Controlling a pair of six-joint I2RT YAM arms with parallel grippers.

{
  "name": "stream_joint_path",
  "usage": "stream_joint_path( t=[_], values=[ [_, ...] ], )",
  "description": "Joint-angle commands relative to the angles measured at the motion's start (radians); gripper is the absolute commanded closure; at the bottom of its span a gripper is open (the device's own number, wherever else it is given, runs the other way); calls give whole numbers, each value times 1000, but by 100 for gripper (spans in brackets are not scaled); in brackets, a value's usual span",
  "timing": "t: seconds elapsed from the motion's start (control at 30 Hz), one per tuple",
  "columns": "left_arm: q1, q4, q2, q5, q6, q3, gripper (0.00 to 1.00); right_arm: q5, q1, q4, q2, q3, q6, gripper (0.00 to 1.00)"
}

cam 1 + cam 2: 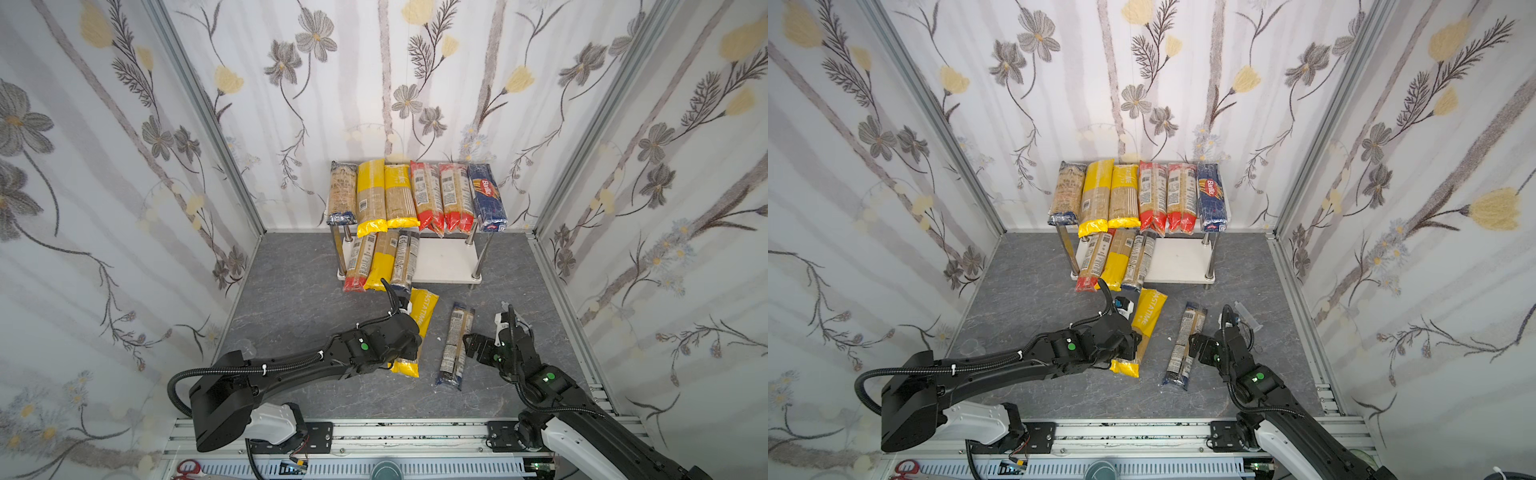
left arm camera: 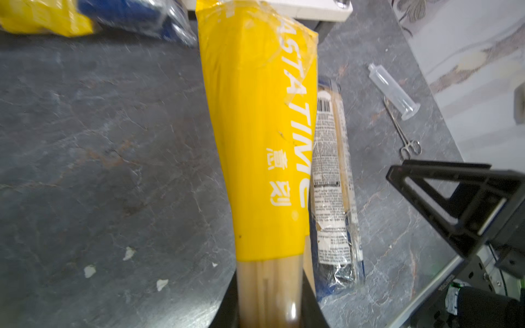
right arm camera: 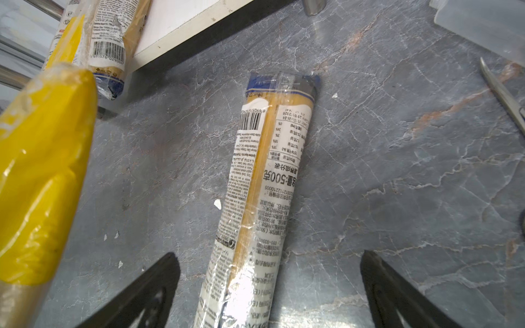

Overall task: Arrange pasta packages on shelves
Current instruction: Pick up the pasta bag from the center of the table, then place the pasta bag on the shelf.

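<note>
My left gripper [image 2: 270, 286] is shut on a yellow-ended pasta package [image 2: 258, 136], gripping its clear tan middle; in both top views this pack [image 1: 424, 311] points toward the shelves [image 1: 446, 259]. My right gripper [image 3: 270, 272] hangs open over a blue-ended pasta package [image 3: 264, 181] lying on the grey floor [image 1: 455, 345], one finger on each side and not touching it. Several packs cover the top board [image 1: 1138, 193], with the dark-blue Barilla pack [image 1: 486, 197] at its right end. Three packs [image 1: 382, 262] lie on the left of the lower board.
A clear syringe [image 2: 393, 91] and thin metal forceps [image 2: 403, 133] lie on the floor to the right of the blue-ended pack. Flowered walls close in three sides. A metal rail [image 1: 415, 432] runs along the front, with red-handled scissors [image 1: 187, 467] beyond it.
</note>
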Motion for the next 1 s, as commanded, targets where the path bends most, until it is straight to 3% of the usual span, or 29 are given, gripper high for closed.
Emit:
stream_joint_path(
  t=[0.0,0.33,0.7,0.97],
  values=[
    [54,70,-10,-12,44,29,100,-19,-11,56,6,-1,-15,0],
    [183,169,95,32,134,174,100,-62,-56,60,2,12,-48,0],
    [306,416,385,107,148,368,100,-81,-113,17,-43,43,-73,0],
    [353,429,582,166,148,571,100,-102,-164,-14,-72,53,-91,0]
  ],
)
